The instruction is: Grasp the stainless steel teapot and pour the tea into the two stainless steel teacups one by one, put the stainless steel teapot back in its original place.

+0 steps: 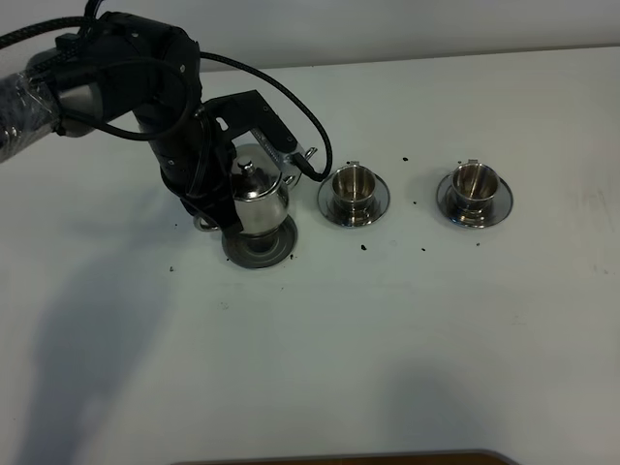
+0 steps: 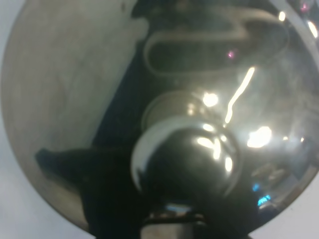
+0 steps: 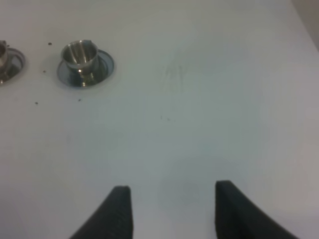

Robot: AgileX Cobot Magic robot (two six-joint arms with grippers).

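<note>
Teapot (image 1: 260, 197) upright on or just above its round saucer (image 1: 260, 248), at the left of the white surface (image 1: 436, 320); whether the base touches the saucer cannot be told. The left gripper (image 1: 215, 199) is at the pot's handle side, hidden by its own arm, and the left wrist view is filled by the domed lid and knob (image 2: 184, 159), so whether these jaws are closed on the handle cannot be told. The right gripper (image 3: 172, 191) hangs over bare surface well apart from the pot, jaws spread with nothing between them. The nearer cup (image 1: 353, 186) stands on its saucer just beside the pot, the farther cup (image 1: 474, 182) well to the right; dark specks (image 1: 363, 246) lie scattered between them. The step in hand appears to be the lift of the pot. The next move calls for a short carry to bring the spout over the nearer cup before tilting.
</note>
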